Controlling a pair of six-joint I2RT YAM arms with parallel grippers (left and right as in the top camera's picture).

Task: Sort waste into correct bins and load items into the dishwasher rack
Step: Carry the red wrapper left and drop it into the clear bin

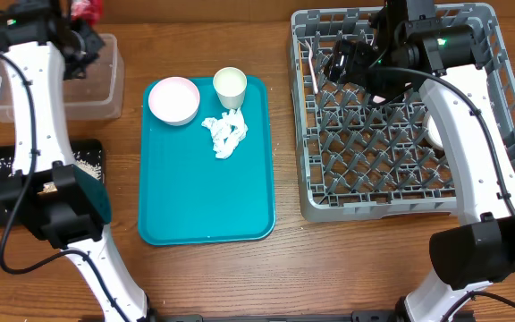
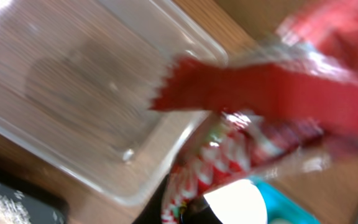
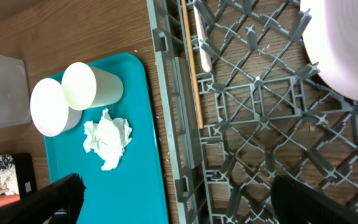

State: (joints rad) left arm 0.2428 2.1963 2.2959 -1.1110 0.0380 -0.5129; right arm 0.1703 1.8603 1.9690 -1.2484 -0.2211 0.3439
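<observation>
small red shiny wrapper (image 2: 272,99) clamped in left claw (image 1: 83,31), upper left of overhead frame, above deep clear plastic tub (image 2: 55,74). best centred over tub before release. right claw (image 3: 176,186) apart over grey grid rack (image 3: 260,124).

Satin, grained wood for the table (image 1: 240,286); matt grey moulded plastic for the dishwasher rack (image 3: 169,93); smooth plastic for the teal tray (image 1: 204,197). Clear, glossy plastic tub (image 2: 73,81); shiny foil-like red wrapper (image 2: 272,93); soft crumpled paper tissue (image 3: 107,140). Smooth white bowl (image 1: 173,98) and cup (image 1: 229,85).
</observation>
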